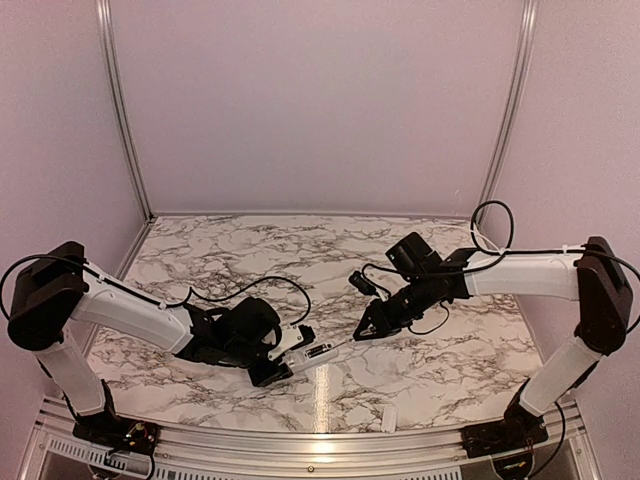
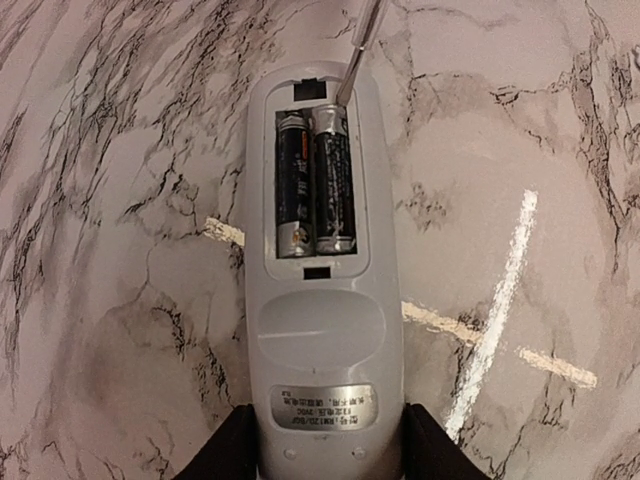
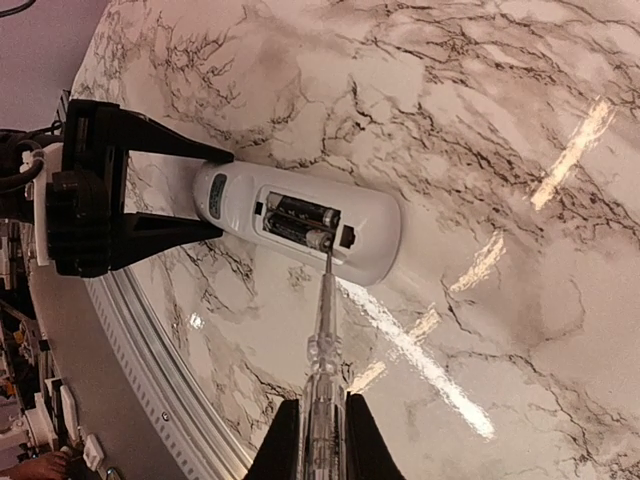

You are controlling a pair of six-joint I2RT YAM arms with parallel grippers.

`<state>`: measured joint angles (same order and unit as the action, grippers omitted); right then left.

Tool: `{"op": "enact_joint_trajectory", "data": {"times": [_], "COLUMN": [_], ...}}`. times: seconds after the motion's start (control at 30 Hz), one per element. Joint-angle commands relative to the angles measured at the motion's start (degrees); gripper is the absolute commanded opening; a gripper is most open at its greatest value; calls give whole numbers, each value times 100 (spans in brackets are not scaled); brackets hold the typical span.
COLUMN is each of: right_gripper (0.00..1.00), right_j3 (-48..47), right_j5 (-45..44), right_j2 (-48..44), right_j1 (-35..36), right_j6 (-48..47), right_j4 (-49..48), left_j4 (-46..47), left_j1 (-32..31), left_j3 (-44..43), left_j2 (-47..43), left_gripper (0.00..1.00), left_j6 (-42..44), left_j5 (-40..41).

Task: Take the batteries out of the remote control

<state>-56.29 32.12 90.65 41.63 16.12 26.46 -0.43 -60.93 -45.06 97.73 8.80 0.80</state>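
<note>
The white remote control (image 2: 320, 330) lies back up on the marble table, its compartment open. Two dark batteries (image 2: 292, 185) (image 2: 333, 190) sit side by side inside it. My left gripper (image 2: 325, 450) is shut on the remote's near end, one black finger on each side. In the top view the remote control (image 1: 315, 352) sticks out of the left gripper (image 1: 283, 362) toward the right. My right gripper (image 3: 322, 440) is shut on a thin pale stick (image 3: 325, 330). The stick's tip touches the far end of one battery (image 3: 318, 240) at the compartment's edge.
A small flat white plastic piece (image 1: 391, 419) lies near the table's front edge, right of centre. The metal rail (image 1: 300, 440) runs along that edge. Purple walls close in the back and both sides. The right arm's cable (image 1: 490, 235) loops above its wrist.
</note>
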Motion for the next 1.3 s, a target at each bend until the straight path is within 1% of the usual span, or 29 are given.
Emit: {"op": "enact_joint_trajectory", "data": {"times": [0.0, 0.3, 0.63, 1.0, 1.27], "right_gripper": [0, 0, 0, 0, 0], "right_j3": [128, 254, 122, 72, 42], "right_j5": [712, 1252, 1767, 1902, 1978], "right_j2": [108, 37, -9, -180, -261], "right_j1": [107, 65, 65, 65, 64], "right_j6": [-54, 9, 29, -9, 48], "right_j4": [-392, -833, -1017, -840, -897], "left_j4": [564, 550, 576, 639, 653], "left_j1": [2, 2, 2, 2, 2], "left_j3": [-142, -108, -102, -41, -38], "left_j2": [-46, -90, -109, -124, -122], "left_gripper": [0, 0, 0, 0, 0], "left_j6": [-205, -214, -192, -206, -200], "left_j5": [262, 272, 272, 276, 254]}}
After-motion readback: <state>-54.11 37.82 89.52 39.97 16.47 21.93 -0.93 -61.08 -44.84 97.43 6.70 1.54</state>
